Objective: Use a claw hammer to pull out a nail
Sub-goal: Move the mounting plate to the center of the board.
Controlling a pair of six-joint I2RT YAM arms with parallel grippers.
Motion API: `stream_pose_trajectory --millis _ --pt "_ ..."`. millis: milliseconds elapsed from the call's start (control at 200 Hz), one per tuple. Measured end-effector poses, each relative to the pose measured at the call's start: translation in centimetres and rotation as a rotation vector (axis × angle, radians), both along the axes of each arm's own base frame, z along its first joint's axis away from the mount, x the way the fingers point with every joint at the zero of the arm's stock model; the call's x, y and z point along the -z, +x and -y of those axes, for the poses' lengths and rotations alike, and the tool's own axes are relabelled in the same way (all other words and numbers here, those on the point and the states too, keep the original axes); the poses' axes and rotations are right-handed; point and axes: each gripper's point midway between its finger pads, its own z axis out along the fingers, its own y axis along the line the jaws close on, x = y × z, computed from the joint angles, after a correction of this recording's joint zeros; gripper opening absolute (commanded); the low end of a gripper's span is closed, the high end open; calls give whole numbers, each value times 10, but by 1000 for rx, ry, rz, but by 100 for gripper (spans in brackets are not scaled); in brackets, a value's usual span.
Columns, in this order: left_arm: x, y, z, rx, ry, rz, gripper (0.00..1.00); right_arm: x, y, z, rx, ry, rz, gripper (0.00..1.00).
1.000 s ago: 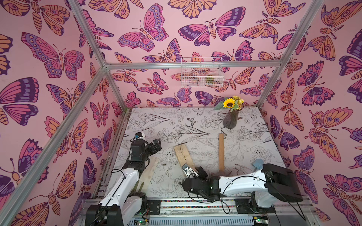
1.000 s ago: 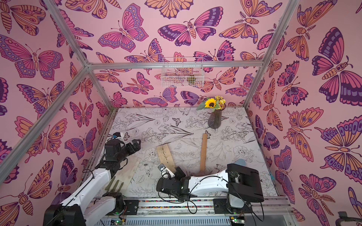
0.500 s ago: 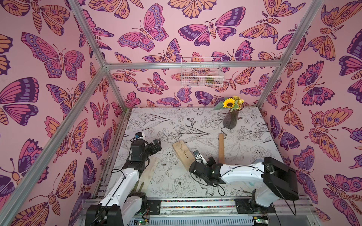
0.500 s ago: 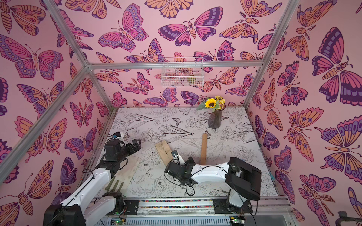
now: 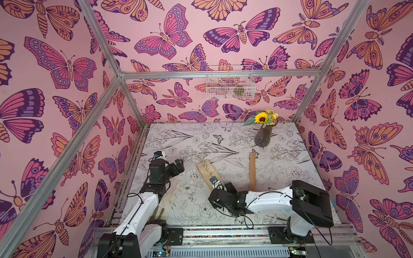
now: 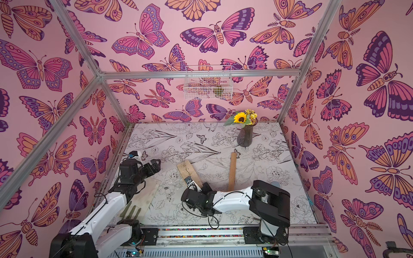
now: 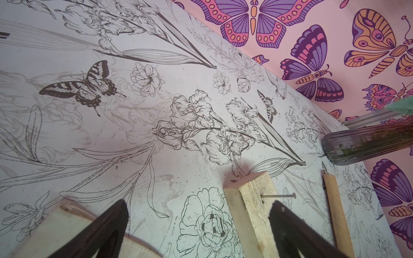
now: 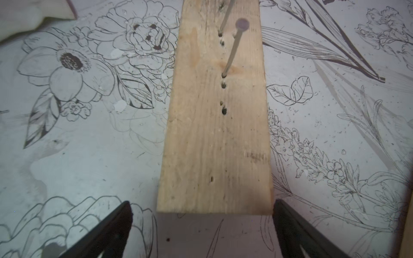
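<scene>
Shifted slightly forward since a second ago on the side of the right arm (image 5: pixel 268 198), the plank slightly too. Left gripper (image 7: pixel 199 202) spread and empty, aimed at the plank (image 5: pixel 206 173), likely ready to steady it; nail (image 8: pixel 232 53) standing proud of the wood; right gripper (image 8: pixel 202 207) spread wide astride the near end, clamping nothing, probably to pin it. Rightmost, claw hammer (image 5: pixel 252 172) flat on the table (image 5: pixel 223 138) nearby, untouched, head hidden behind that arm.

The left arm (image 5: pixel 143 207) and right arm (image 5: pixel 266 198) share one build: smooth white rounded shells between boxy black joint housings, on black base blocks. Thin black cables (image 5: pixel 245 217) loop loosely beside each shell. A small white camera module (image 5: pixel 159 154) tops each wrist. The fingers (image 7: pixel 107 227) are matte black, tapering wedges.
</scene>
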Motion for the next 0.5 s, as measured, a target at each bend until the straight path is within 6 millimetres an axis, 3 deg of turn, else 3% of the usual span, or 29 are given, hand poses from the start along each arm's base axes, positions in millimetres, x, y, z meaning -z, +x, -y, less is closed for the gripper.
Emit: stream_pose_trajectory --millis 155,501 --pt "1 0 1 5 -3 -2 100 3 15 14 63 -42 2 99" --pt "3 2 6 21 -42 -11 100 9 70 61 206 -71 -34 99"
